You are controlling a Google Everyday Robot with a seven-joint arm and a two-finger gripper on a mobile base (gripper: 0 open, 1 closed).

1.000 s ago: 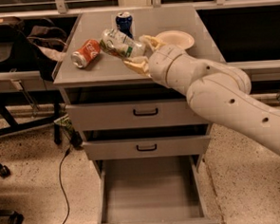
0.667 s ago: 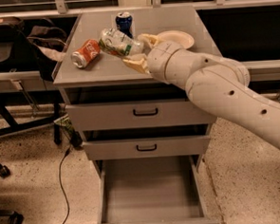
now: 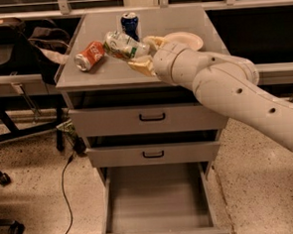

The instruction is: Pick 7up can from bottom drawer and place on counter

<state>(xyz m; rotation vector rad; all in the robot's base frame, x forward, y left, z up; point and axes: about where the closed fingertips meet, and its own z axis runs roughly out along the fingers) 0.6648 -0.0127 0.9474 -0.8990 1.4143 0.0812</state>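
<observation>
From the camera view I see the gripper [image 3: 143, 52] above the table [image 3: 100, 77], near its front edge. Its fingers [image 3: 141, 66] clamp the tilted 7up can [image 3: 123, 45], just beside the orange can [image 3: 89, 56]. The bottom drawer [image 3: 156, 200] is open.

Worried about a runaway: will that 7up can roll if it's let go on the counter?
Likely: the 7up can lies sideways in the gripper over the counter, so it could roll. Its smooth metal probably slips easily.
</observation>
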